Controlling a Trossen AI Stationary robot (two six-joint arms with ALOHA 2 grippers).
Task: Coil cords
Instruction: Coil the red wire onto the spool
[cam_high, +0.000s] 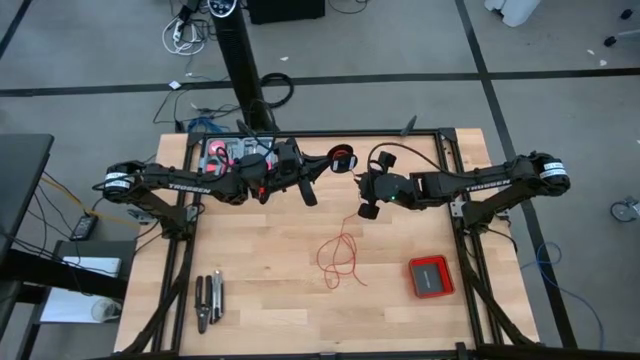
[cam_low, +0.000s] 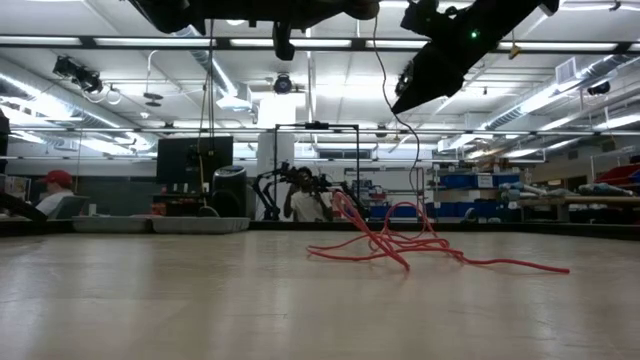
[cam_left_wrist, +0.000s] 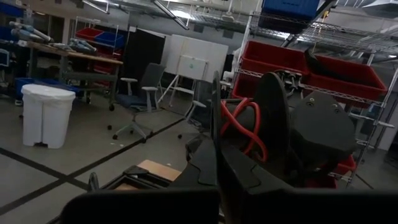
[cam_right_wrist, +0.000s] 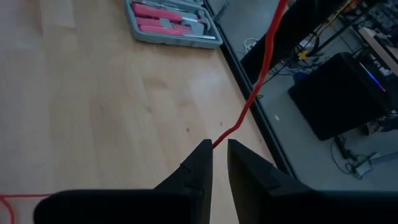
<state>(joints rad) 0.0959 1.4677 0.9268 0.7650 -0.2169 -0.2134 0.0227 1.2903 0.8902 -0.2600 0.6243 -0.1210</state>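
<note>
One red wire between right end effector fingers

The wire is red against the pale, light-brown wood grain of the table. A flat square box is red too, with a darker grey centre. The tool case is grey with pink-red handles inside.

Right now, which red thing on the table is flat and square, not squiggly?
The red box near the table's front right corner. It is a flat square with a dark middle, while the red wire beside it lies in loose, thin loops.
</note>
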